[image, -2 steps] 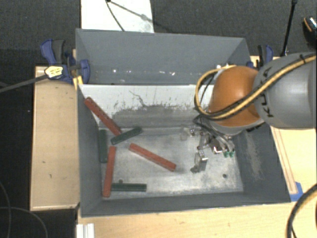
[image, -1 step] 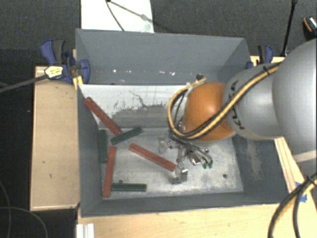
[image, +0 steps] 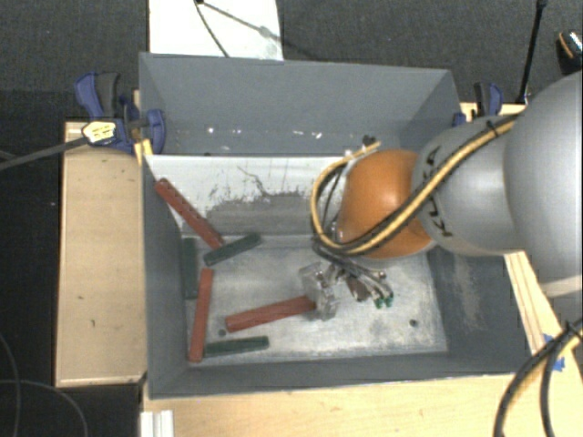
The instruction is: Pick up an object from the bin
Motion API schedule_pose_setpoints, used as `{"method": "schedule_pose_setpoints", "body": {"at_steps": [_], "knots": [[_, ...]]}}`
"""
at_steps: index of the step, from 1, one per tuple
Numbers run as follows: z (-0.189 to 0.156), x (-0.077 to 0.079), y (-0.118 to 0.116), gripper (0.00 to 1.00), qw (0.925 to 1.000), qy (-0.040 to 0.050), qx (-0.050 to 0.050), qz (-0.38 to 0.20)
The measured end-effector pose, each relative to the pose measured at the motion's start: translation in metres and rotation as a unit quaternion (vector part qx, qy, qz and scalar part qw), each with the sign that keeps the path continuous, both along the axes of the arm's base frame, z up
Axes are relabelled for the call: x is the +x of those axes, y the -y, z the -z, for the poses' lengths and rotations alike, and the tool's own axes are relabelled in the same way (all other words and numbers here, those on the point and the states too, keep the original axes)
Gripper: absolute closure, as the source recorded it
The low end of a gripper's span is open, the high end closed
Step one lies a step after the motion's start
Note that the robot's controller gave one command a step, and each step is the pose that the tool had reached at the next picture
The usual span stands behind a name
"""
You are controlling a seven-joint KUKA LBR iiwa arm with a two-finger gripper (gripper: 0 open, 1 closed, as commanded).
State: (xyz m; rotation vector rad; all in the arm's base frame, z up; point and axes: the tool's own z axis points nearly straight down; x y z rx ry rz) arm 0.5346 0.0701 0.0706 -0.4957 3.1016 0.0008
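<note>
The gripper is sitting low at the right end of a red stick lying mid-floor in the bin — clenched or released, I cannot tell — so the lifting is still waiting.

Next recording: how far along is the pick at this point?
Done: the gripper is low in the bin, at the right end of a red stick near the middle of the floor. In hand: whether it grips that stick cannot be told; the stick lies flat on the floor. Left: securing it and lifting it out. The other red and green sticks lie towards the left wall.
</note>
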Motion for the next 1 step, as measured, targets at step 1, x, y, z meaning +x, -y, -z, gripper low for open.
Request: {"method": "schedule_pose_setpoints", "body": {"at_steps": [1], "knots": [[-0.1378,-0.0349,-0.0313,1.00,0.9999,0.0041,0.001,0.016]]}}
